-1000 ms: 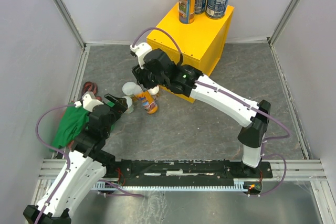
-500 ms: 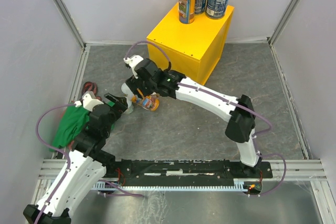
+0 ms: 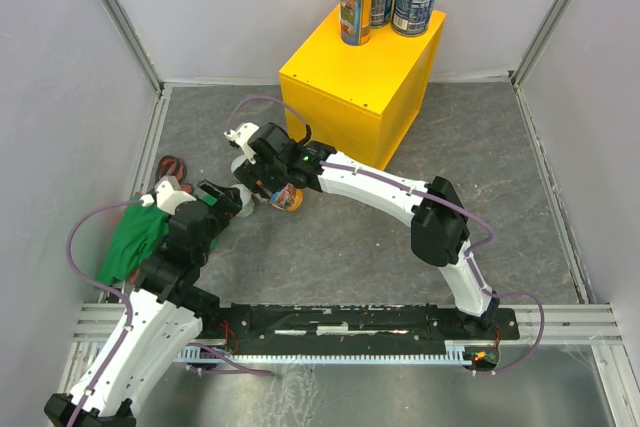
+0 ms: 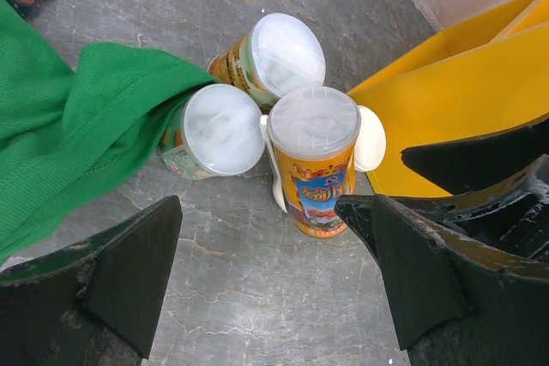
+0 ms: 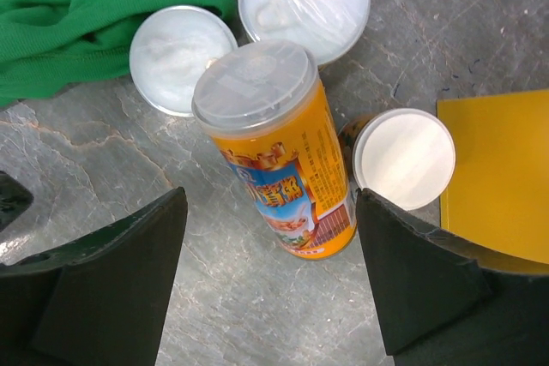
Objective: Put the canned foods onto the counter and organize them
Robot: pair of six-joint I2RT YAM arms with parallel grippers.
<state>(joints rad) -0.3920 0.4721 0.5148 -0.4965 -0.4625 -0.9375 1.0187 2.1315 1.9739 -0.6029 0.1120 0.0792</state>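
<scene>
On the yellow counter [image 3: 345, 87] stand a tall slim can [image 3: 356, 5] and two blue-labelled cans [image 3: 415, 2] at its far edge. On the floor by its near corner stands a tall orange can [image 5: 283, 152] [image 4: 316, 160] [image 3: 288, 197]. Three short pale-lidded cans are bunched round it: one at the green cloth [image 5: 182, 59] [image 4: 225, 129], one behind [image 5: 304, 2] [image 4: 283, 53], and one against the counter [image 5: 403, 159]. My right gripper [image 5: 270, 289] [image 3: 266, 183] hovers open over the orange can, holding nothing. My left gripper [image 4: 274, 289] [image 3: 228, 199] stands open just short of the cluster.
A green cloth [image 4: 69, 126] [image 3: 135, 237] lies left of the cans, touching one short can. A red item [image 3: 172, 164] sits by the left wall. The right arm's black fingers [image 4: 472, 160] show beside the counter's side [image 4: 446, 100]. White walls enclose the grey stone-patterned floor [image 3: 480, 177].
My right gripper has opened and come down over the orange can. The left arm has not moved, but the orange can has shifted a little.
</scene>
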